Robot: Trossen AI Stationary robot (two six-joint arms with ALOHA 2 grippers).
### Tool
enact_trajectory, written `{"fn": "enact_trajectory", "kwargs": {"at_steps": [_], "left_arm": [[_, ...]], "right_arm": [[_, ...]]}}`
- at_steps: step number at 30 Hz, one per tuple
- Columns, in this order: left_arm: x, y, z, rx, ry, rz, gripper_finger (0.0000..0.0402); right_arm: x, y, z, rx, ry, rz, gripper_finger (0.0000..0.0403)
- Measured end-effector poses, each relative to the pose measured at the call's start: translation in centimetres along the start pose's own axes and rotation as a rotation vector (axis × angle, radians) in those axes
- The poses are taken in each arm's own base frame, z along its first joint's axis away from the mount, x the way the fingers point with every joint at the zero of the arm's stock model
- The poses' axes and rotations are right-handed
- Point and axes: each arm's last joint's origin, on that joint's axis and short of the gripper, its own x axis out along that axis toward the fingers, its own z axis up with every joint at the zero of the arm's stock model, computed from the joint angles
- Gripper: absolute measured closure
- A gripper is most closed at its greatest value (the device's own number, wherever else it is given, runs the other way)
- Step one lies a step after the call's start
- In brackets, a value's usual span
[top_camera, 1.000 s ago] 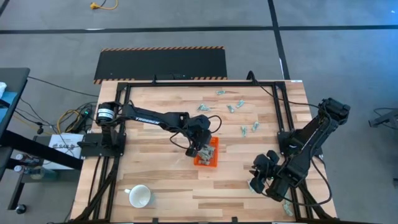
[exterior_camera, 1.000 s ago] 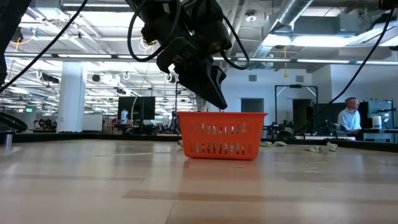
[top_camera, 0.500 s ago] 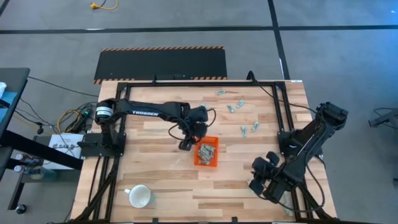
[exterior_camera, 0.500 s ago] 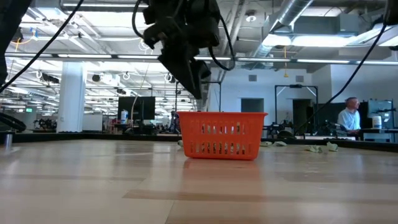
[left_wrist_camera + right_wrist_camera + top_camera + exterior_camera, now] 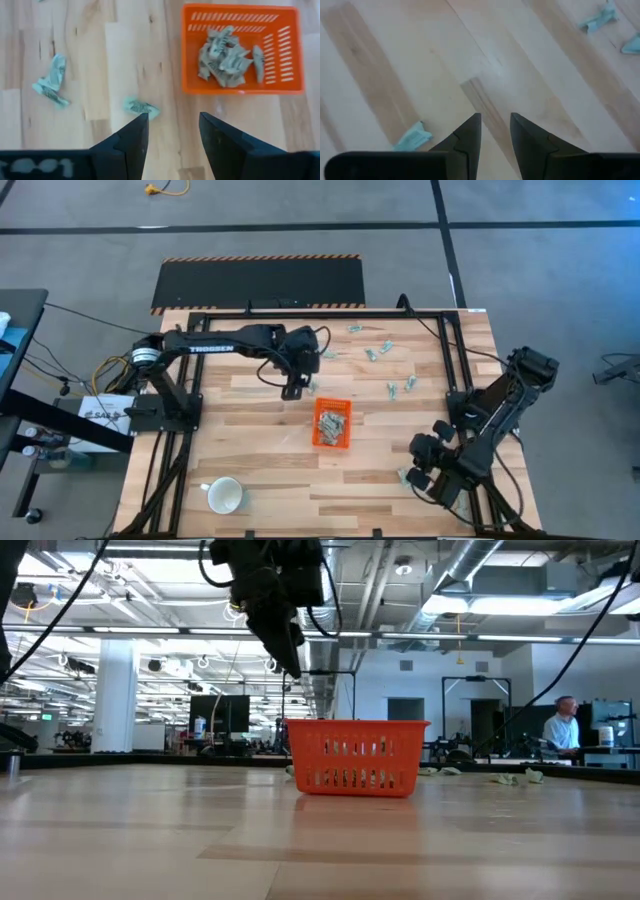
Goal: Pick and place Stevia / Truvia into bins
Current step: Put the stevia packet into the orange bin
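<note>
The orange bin (image 5: 316, 426) stands mid-table with several pale green sachets (image 5: 333, 421) lying inside; in the left wrist view the same bin (image 5: 240, 91) holds a heap of sachets (image 5: 225, 57). My left gripper (image 5: 298, 388) hovers open above bare wood, just beyond the bin's far left corner. Under it lie one loose sachet (image 5: 141, 107) and another (image 5: 51, 85). More sachets (image 5: 378, 350) are scattered toward the far right. My right gripper (image 5: 424, 472) waits slightly open near the table's near right edge, beside a sachet (image 5: 413, 137).
A white mug (image 5: 224, 496) lies near the near left corner. A black metal frame (image 5: 448, 360) runs around the table top. Loose sachets (image 5: 401, 388) lie right of the bin. In the low view the bin (image 5: 355, 755) stands on the wood, and a person sits far behind.
My left gripper has risen from just over the orange bin and moved toward the table's far edge and a little left, ending clear of the bin. The bin and the sachets in it have stayed in place.
</note>
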Motion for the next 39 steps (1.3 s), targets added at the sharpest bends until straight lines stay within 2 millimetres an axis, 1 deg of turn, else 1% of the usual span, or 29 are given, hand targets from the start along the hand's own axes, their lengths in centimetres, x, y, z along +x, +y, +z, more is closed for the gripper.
{"fn": "enact_trajectory", "kwargs": {"at_steps": [4,7,10,15,18,20,24,27,29,33,39], "left_arm": [[-0.5,-0.8,-1.3,-0.021,-0.054,-0.020,0.0249],[-0.3,-1.6,-2.7,-0.002,-0.097,-0.009,0.0255],[-0.1,-2.3,-4.1,0.018,-0.154,0.004,0.0260],[0.0,-3.3,-6.6,0.040,-0.258,0.019,0.0261],[-0.2,-3.6,-7.8,0.053,-0.326,0.035,0.0261],[-0.4,-3.7,-8.6,0.051,-0.342,0.049,0.0261],[-1.1,-3.6,-9.4,0.045,-0.375,0.098,0.0261],[-1.3,-3.7,-9.8,0.052,-0.382,0.120,0.0261],[-1.4,-3.7,-9.9,0.053,-0.388,0.128,0.0261],[-1.4,-3.7,-9.8,0.062,-0.408,0.134,0.0261],[-1.5,-3.6,-9.6,0.064,-0.419,0.136,0.0261]], "right_arm": [[-0.1,-0.9,-0.6,0.083,-0.002,0.067,0.0307],[0.1,-1.5,-1.0,0.132,0.006,0.123,0.0307],[0.3,-1.3,-1.0,0.190,0.027,0.181,0.0307],[0.9,-0.2,-0.9,0.245,0.152,0.250,0.0306],[1.0,0.5,-0.5,0.312,0.171,0.315,0.0297],[1.0,0.9,-0.3,0.366,0.177,0.346,0.0286],[1.2,1.1,0.1,0.454,0.224,0.349,0.0259],[1.8,1.3,0.5,0.467,0.294,0.344,0.0242],[2.1,1.5,0.8,0.489,0.299,0.354,0.0235],[2.8,2.2,1.4,0.507,0.304,0.349,0.0234],[4.5,3.4,1.1,0.463,0.375,0.282,0.0248]]}}
